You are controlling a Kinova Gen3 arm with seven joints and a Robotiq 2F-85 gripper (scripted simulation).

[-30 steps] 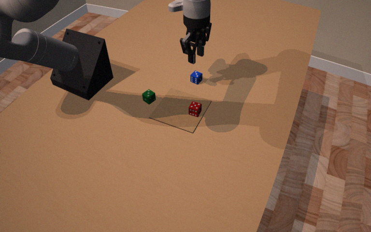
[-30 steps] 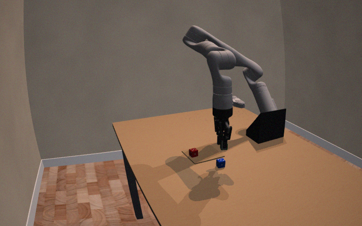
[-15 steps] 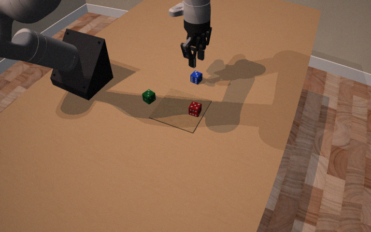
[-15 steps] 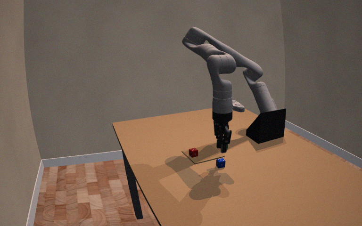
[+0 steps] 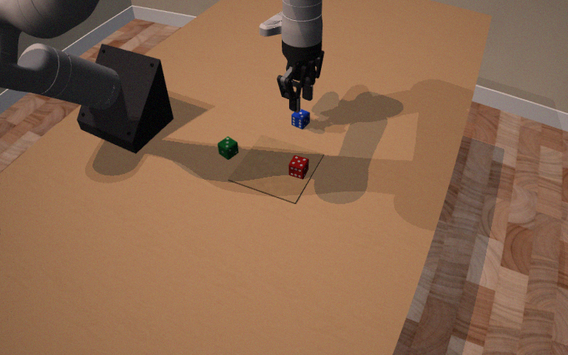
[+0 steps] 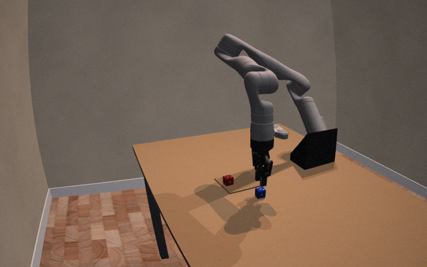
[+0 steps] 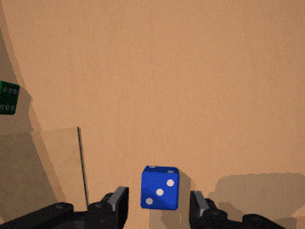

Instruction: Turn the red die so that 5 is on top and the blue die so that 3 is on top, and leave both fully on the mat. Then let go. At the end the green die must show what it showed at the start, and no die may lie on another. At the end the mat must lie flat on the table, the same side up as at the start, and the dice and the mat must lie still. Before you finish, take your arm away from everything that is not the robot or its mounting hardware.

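Observation:
The blue die (image 5: 300, 118) lies on the bare table just beyond the far corner of the thin mat (image 5: 276, 169), off the mat. In the wrist view the blue die (image 7: 160, 187) shows three pips on its upper face. My gripper (image 5: 298, 102) hangs straight above it, a little clear of it, with the fingers partly open, wider than the die and empty; it also shows in the wrist view (image 7: 159, 206). The red die (image 5: 298, 166) sits on the mat near its right corner. The green die (image 5: 228, 147) lies on the table left of the mat.
The arm's black wedge base (image 5: 125, 98) stands at the back left of the table. In the exterior view the blue die (image 6: 259, 192), red die (image 6: 228, 179) and gripper (image 6: 263, 182) lie toward the table's middle.

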